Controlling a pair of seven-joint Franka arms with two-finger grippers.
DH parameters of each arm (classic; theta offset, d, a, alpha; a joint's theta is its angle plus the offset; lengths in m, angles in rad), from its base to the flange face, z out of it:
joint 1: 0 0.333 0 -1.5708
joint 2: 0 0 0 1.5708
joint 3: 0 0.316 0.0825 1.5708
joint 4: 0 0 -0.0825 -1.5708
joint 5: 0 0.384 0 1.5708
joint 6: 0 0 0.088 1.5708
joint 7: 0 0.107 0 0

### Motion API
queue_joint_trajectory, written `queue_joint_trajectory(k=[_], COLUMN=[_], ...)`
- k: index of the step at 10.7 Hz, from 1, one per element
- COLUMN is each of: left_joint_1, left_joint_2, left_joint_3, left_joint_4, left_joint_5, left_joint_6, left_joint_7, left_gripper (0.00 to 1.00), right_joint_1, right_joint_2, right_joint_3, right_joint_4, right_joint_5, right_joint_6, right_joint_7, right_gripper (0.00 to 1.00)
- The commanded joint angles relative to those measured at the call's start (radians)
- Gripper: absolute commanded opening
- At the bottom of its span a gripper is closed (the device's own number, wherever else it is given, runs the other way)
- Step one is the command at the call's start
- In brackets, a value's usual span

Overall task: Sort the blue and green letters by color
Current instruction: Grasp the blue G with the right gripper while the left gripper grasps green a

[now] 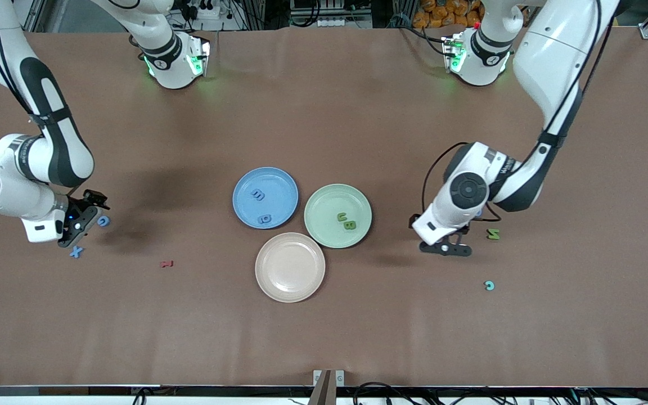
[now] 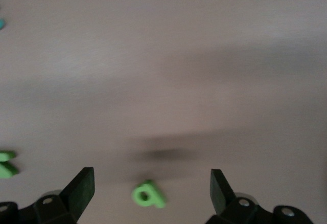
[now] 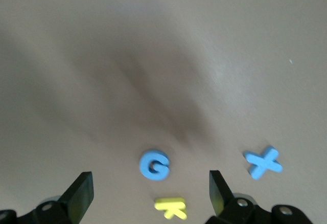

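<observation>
Letters lie loose: blue X (image 1: pixel 76 252) and G (image 1: pixel 103 221) beside the released right gripper (image 1: pixel 79 220), yellow K (image 3: pixel 170 207) under it. Green a (image 2: pixel 148 194) sits under the released left gripper (image 1: pixel 446 247), green N (image 1: pixel 493 234) beside. Two blue letters (image 1: pixel 262 206) fill the blue plate (image 1: pixel 245 191), two green (image 1: pixel 346 221) the green plate (image 1: pixel 324 202).

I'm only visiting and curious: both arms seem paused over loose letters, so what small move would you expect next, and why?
Probably the right pincer lowers onto the blue G, which lies on the table between its open fingers, with a yellow K close beside it. The blue plate already holds two blue letters. The left pincer hangs open over a small green letter.
</observation>
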Motion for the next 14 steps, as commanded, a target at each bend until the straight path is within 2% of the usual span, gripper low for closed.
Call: queue_joint_trajectory(k=[1,2,4,5,9,13,14], left_joint_1=[0.036,0.031,0.033,0.04,0.065,0.065,0.065], left_joint_2=[-0.044,-0.044,-0.038,-0.036,-0.041,-0.041,-0.042], left_joint_3=[-0.013,-0.014,-0.018,-0.019,-0.019,-0.019,-0.021], left_joint_4=[-0.076,-0.08,-0.096,-0.103,-0.171,-0.19,-0.199], left_joint_5=[0.02,0.022,0.022,0.019,0.006,0.005,0.005], left_joint_6=[-0.001,-0.001,0.007,0.02,0.135,0.159,0.175], left_joint_7=[-0.204,-0.286,-0.319,-0.322,-0.375,-0.44,-0.444], left_gripper=[1.0,1.0,1.0,1.0,1.0,1.0,0.96], right_joint_1=[-0.053,-0.061,-0.072,-0.073,-0.069,-0.07,-0.067], right_joint_2=[0.007,0.007,0.005,0.005,0.022,0.044,0.045], right_joint_3=[0.018,0.018,0.018,0.018,0.018,0.02,0.018], right_joint_4=[-0.051,-0.078,-0.149,-0.166,-0.162,-0.152,-0.149], right_joint_5=[-0.042,-0.042,-0.04,-0.04,-0.04,-0.039,-0.039], right_joint_6=[0.085,0.122,0.249,0.271,0.271,0.286,0.286], right_joint_7=[-0.013,-0.011,-0.008,-0.001,0.006,0.006,0.004], right_gripper=[1.0,1.0,1.0,1.0,1.0,1.0,1.0])
